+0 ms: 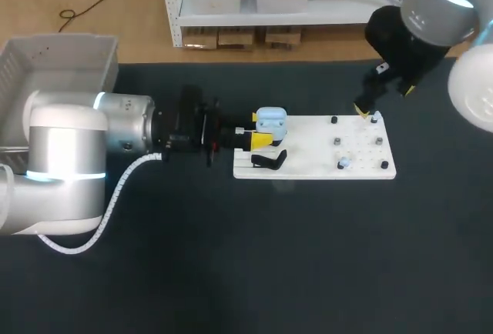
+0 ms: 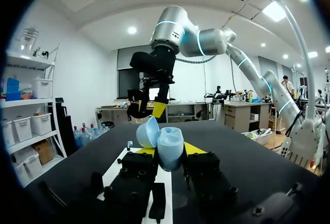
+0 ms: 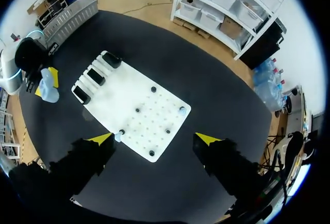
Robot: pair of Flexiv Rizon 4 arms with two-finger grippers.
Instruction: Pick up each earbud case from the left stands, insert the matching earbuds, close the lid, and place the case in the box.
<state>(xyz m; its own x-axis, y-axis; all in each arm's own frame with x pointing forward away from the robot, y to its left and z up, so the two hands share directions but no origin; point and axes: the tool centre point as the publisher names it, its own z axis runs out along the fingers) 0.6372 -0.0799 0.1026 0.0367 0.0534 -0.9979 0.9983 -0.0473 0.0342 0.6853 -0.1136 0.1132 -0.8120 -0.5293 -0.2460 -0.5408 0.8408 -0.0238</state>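
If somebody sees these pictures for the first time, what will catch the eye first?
The light blue earbud case, its lid open, is clamped in the left gripper by the left end of the white board. Next comes the right gripper, fingers wide open, hanging above the board's far right corner.

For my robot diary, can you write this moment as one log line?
left pincer: shut on blue case, lid open | right pincer: open, above white board
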